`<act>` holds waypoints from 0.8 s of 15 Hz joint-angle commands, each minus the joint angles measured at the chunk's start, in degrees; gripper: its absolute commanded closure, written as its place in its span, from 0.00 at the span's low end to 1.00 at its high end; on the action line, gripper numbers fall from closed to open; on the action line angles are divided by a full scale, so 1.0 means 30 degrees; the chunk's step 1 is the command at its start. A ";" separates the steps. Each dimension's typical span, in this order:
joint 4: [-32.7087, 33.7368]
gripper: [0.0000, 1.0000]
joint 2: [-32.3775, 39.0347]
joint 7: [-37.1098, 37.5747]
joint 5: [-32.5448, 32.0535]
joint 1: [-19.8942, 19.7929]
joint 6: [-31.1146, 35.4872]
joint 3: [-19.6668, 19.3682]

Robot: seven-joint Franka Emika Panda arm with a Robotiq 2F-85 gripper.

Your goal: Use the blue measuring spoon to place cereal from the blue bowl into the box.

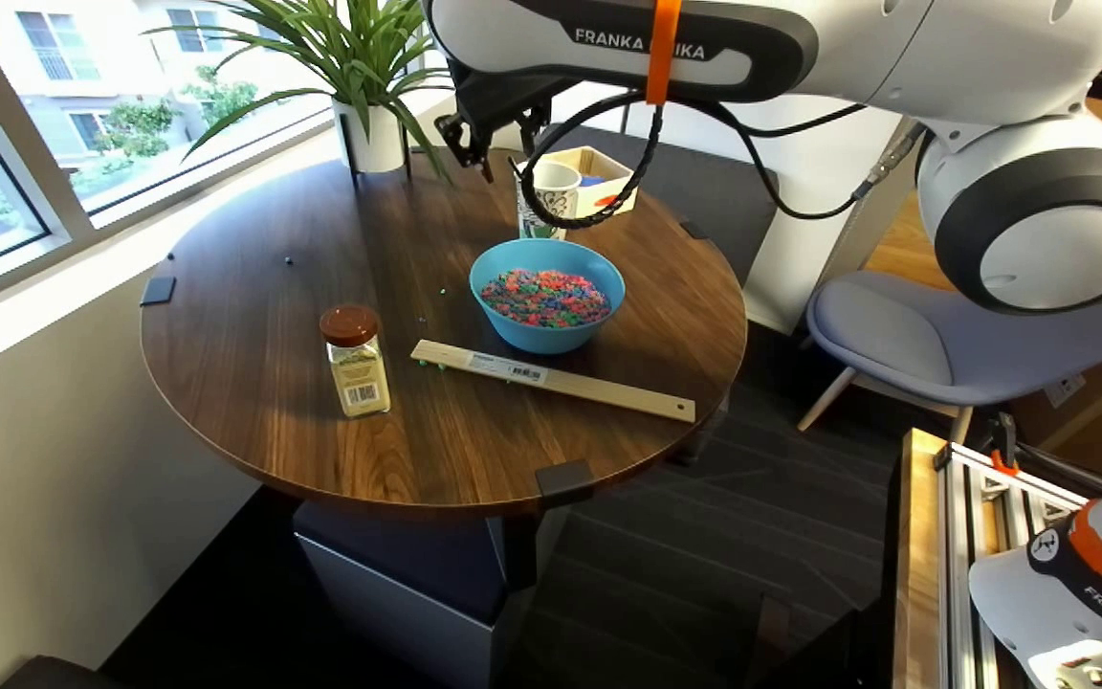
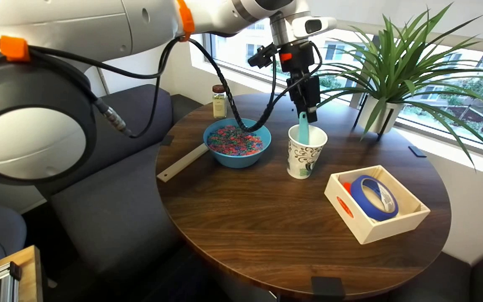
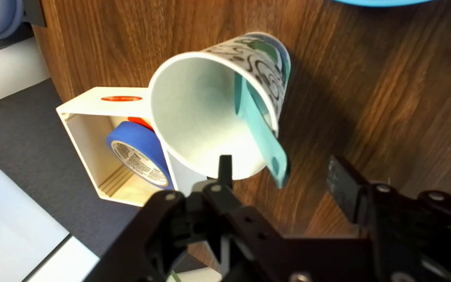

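the fingers (image 3: 343, 188) stand apart; the light-blue measuring spoon (image 3: 257, 122) points its handle (image 3: 271, 152) at the gap between them, long axis slanting away down into the patterned paper cup (image 3: 198, 105).

round table (image 2: 241, 235) | blue bowl (image 1: 546, 339) | patterned cup (image 2: 302, 159) | box (image 2: 363, 228) | jar (image 1: 357, 373) | wooden stick (image 1: 575, 385) | stray specks (image 1: 289, 260)

a lounge corner is suggested in an exterior view by the window (image 1: 135, 67) upper left, round table (image 1: 245, 287) mid-frame, chair (image 1: 881, 330) at right.
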 commanded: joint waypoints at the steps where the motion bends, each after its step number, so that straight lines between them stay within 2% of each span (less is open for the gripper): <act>1: 0.0550 0.41 0.0337 -0.0035 -0.0334 0.0371 -0.0654 -0.0278; 2: 0.0557 0.41 0.0352 -0.0029 -0.0367 0.0401 -0.0696 -0.0291; 3: 0.0524 0.46 0.0345 -0.0031 -0.0404 0.0446 -0.0904 -0.0322; 10: 0.0538 0.49 0.0408 -0.0100 -0.0736 0.0585 -0.1834 -0.0527; 12: 0.0570 0.54 0.0430 -0.0211 -0.0696 0.0605 -0.1932 -0.0483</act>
